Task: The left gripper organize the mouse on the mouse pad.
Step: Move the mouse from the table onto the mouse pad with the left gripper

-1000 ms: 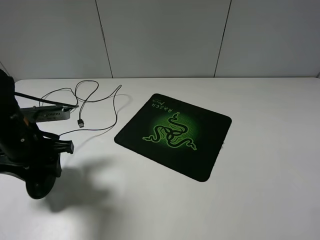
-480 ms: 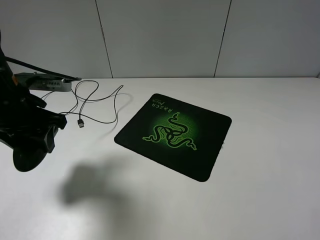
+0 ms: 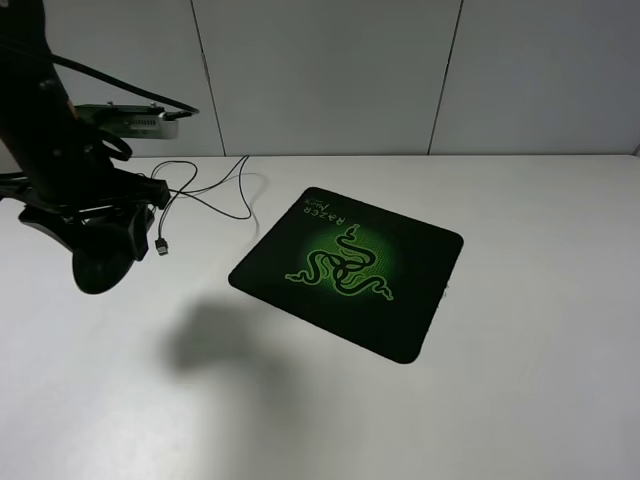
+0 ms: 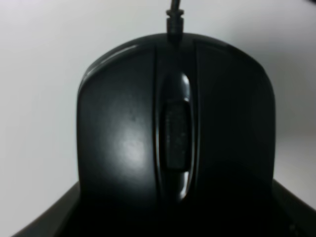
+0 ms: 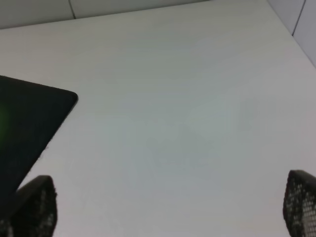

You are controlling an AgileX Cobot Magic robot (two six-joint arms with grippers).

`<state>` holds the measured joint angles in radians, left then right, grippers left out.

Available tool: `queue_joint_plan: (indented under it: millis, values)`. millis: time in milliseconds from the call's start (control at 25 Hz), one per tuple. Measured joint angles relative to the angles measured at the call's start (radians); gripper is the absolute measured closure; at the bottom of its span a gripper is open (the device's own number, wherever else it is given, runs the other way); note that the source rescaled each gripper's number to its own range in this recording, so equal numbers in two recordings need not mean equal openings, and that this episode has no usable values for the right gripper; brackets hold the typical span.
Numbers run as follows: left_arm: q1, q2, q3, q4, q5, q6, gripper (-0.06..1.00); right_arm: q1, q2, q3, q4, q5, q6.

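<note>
The black mouse [image 4: 173,138] fills the left wrist view, scroll wheel up, its cable [image 4: 174,15] leading away. My left gripper [image 3: 140,192] is shut on it, dark fingers [image 4: 42,222] showing at the mouse's rear sides. In the exterior view the left arm hangs above the table's left part, well left of the mouse pad [image 3: 350,268], and the arm's bulk mostly hides the mouse. The thin cable [image 3: 215,195] trails from the gripper over the table to its USB plug [image 3: 161,246]. The right gripper [image 5: 168,212] is open above bare table, near a corner of the mouse pad [image 5: 24,128].
The white table [image 3: 520,380] runs back to a grey panelled wall [image 3: 330,70]. The arm's shadow [image 3: 215,335] falls on the table just left of the pad. A grey bar on the arm [image 3: 125,120] sticks out above the cable loops.
The left arm has risen and swung from the near left toward the back and right, carrying the mouse. The cable loops were dragged along and its shadow moved toward the pad.
</note>
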<state>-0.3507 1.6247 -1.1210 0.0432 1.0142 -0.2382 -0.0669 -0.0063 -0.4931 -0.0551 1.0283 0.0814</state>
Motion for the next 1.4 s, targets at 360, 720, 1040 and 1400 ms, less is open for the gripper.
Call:
queue_joint_plan:
  millis: [360,720,1040,1400]
  values:
    - [-0.111,0.175,-0.214,-0.003,0.038,0.003,0.94,0.000,0.000,0.000,0.000,0.000,0.000]
    - [-0.198,0.344,-0.412,-0.002,0.070,0.005,0.94,0.000,0.000,0.000,0.000,0.000,0.000]
    - [-0.256,0.474,-0.582,-0.004,0.081,0.006,0.94,0.000,0.000,0.000,0.000,0.000,0.000]
    - [-0.301,0.628,-0.790,-0.014,0.125,0.021,0.94,0.000,0.000,0.000,0.000,0.000,0.000]
